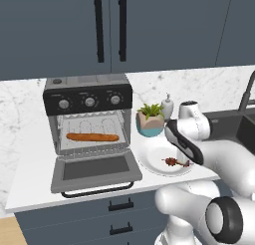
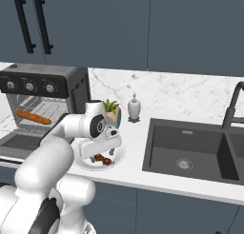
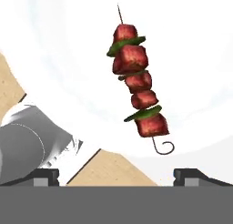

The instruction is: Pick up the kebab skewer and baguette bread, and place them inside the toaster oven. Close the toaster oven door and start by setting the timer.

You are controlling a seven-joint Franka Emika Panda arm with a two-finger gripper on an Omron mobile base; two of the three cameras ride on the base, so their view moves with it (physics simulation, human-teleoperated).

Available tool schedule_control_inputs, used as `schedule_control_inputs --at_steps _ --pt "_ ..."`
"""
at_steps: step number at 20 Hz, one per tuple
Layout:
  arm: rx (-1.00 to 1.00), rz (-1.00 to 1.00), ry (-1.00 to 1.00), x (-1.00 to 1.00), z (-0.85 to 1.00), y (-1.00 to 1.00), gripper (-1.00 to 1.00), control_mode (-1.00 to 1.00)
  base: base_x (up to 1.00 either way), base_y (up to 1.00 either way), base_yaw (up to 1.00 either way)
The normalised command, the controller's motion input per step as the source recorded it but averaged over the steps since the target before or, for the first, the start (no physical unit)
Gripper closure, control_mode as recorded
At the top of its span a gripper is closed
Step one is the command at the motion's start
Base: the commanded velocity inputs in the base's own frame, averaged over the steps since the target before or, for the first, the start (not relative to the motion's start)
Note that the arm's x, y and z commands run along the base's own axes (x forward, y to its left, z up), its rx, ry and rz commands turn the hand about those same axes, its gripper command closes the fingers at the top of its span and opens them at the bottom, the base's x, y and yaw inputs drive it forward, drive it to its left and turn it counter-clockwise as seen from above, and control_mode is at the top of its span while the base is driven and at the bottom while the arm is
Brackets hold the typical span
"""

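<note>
- Toaster oven (image 1: 87, 97) stands on the desk (image 1: 30, 179); its door (image 1: 94, 172) is dropped open and the baguette bread (image 1: 92, 137) lies on its rack.
- Right of the oven, a white plate (image 1: 152, 159) carries the kebab skewer (image 3: 137, 91).
- Pincer (image 3: 116, 175) hangs above the skewer, fingers spread, pinching nothing.

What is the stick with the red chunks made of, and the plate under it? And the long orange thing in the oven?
The kebab skewer looks like a thin dark metal pin, judging by its curled hook end, strung with glossy red meat cubes and green vegetable slices. The plate seems glazed white ceramic: smooth, plain, softly shiny. The baguette bread looks like baked crust, matte orange-brown. Everything is rendered, so these are guesses.
</note>
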Motion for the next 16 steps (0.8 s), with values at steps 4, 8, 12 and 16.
schedule_control_inputs --at_steps 4,8,12,16 --pt "0.00 0.00 0.00 0.14 -0.42 -0.02 -1.00 -1.00 0.00 0.00 0.00" --pt "0.00 0.00 0.00 0.35 -0.23 0.00 -1.00 -1.00 0.00 0.00 0.00" --pt "0.00 0.00 0.00 0.38 -0.25 0.01 -1.00 -1.00 0.00 0.00 0.00" --pt "0.00 0.00 -0.01 0.26 -0.24 0.00 -1.00 -1.00 0.00 0.00 0.00"
